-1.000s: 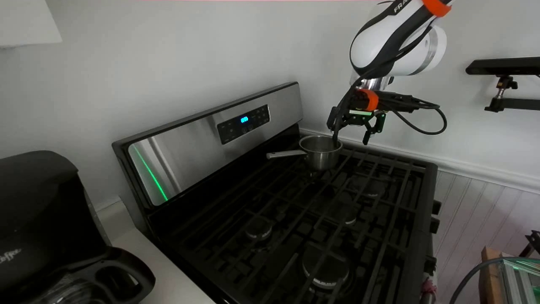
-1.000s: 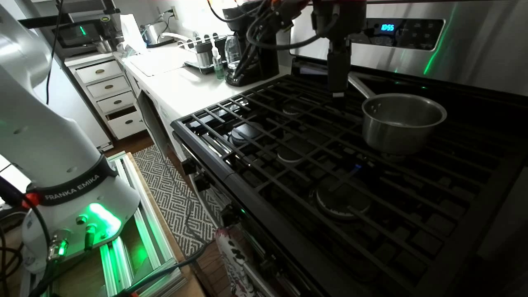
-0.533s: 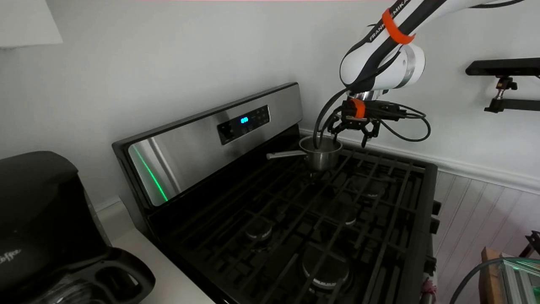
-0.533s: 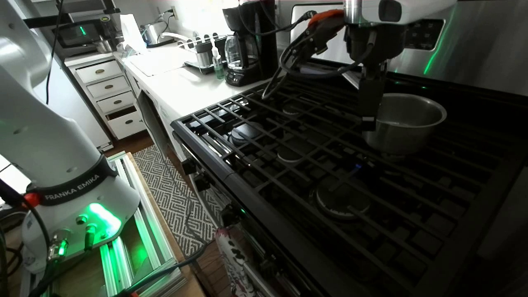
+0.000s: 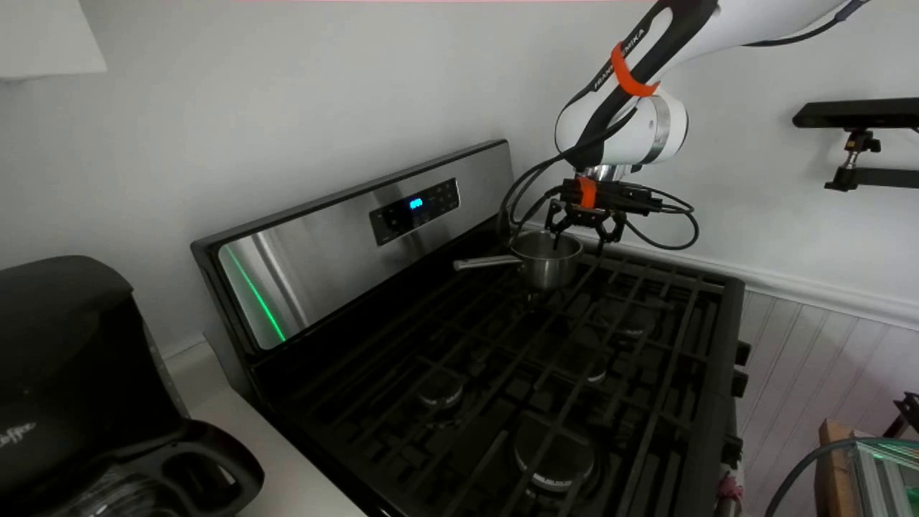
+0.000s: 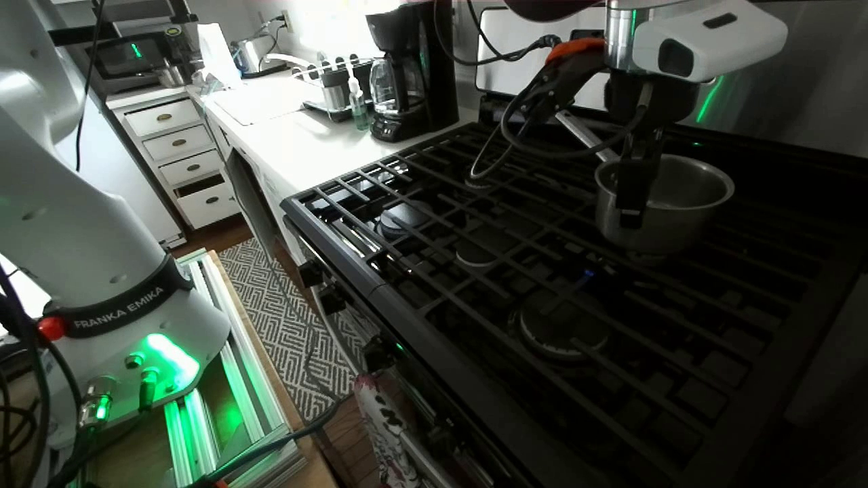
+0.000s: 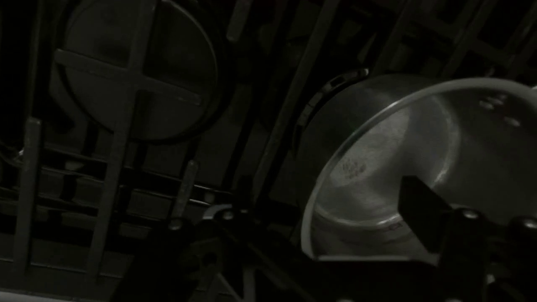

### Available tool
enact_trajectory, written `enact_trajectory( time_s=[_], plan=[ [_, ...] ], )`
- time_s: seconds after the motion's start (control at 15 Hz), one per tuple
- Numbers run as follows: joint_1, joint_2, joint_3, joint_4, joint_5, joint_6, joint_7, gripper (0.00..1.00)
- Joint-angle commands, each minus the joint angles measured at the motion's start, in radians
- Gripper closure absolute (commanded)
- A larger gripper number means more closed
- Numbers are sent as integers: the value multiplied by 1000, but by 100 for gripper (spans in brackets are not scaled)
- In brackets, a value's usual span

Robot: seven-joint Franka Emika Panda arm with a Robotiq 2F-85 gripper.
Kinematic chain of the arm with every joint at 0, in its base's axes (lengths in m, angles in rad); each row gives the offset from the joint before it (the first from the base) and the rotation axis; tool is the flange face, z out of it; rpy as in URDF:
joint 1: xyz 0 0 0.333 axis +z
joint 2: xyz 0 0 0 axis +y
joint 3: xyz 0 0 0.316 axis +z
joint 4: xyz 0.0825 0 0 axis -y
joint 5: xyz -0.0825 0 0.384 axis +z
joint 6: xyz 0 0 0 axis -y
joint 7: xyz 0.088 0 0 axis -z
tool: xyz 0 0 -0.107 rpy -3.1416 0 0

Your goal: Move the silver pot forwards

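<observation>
Most of the scene is taken up by a black stove, topped with long grates and backed by a stainless panel. In an exterior view, a white tabletop is seen beside it, brightly lit. Above the stove, the white arm is extended, an orange band wrapped around it. A black coffee maker is shown in both exterior views, set on the tabletop next to the stove.

The silver pot is placed upright on the grates, near the back panel, at the end of the stove well apart from the coffee maker. Its thin handle is pointed along the panel, toward the coffee maker's side.

The tool is held over the pot's rim, aimed downward, with its fingers spread wide. In the wrist view, one finger is seen against the pot's interior and the other outside the pot; whether either is touched to the metal cannot be told.

Beside the coffee maker, a pump bottle is partly filled with green liquid. On the panel, a display is lit blue, its digits unreadable. Small rivets are visible inside the pot's wall.
</observation>
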Motion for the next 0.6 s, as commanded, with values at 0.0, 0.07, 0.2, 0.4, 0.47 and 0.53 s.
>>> enact_trajectory(
  time_s=[0.0, 0.07, 0.2, 0.4, 0.47, 0.53],
  plan=[
    [-12, 59, 5, 68, 42, -29, -6, 43],
    [-14, 60, 5, 68, 50, -31, -7, 49],
    [-17, 61, 4, 62, 58, -27, -8, 63],
    [-30, 56, 7, 52, 80, -37, -22, 84],
    [-35, 51, 8, 46, 89, -41, -27, 92],
    [-39, 48, 9, 41, 97, -43, -29, 98]
  ],
)
